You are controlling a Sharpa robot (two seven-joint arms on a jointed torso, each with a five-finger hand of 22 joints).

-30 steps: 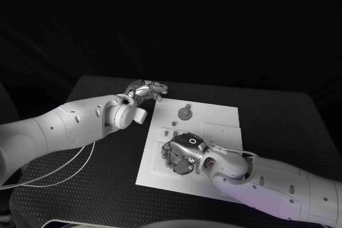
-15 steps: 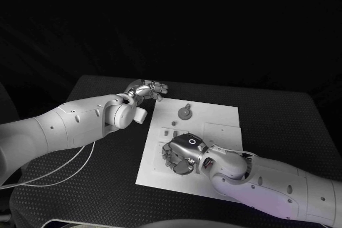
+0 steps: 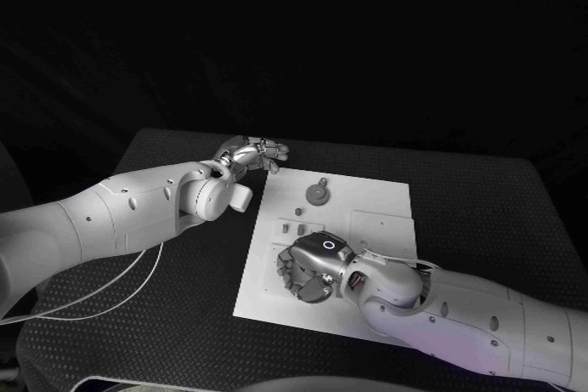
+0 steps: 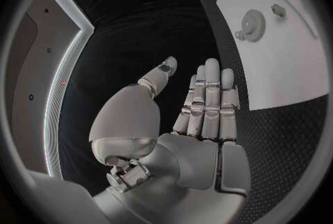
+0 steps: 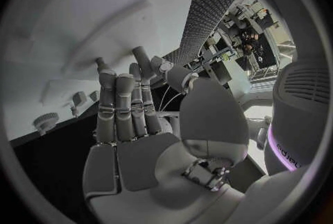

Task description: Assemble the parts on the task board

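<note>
**Right hand easing lower over the task board**

Since a second ago the right hand [image 3: 309, 269] is sinking slightly toward the near end of the task board [image 3: 380, 207]; nothing else is shifting. It is hanging palm-down, fingers [image 5: 116, 103] straight and together, holding nothing. The left hand [image 3: 251, 155] is hovering off the board's far left corner over the worktop [image 3: 477, 188], fingers [image 4: 208, 103] extended, empty. A gear part [image 3: 319, 193] is lying near the board's far edge.

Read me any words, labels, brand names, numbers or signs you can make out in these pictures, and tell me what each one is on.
Not clearly readable: partial grey lettering running along the white right arm, beside its purple light strip, in the right wrist view; the remaining letters are cut off.
White ring mark, not a text: on the back of the right hand.
Task board, gear, left hand: no legible text.
</note>
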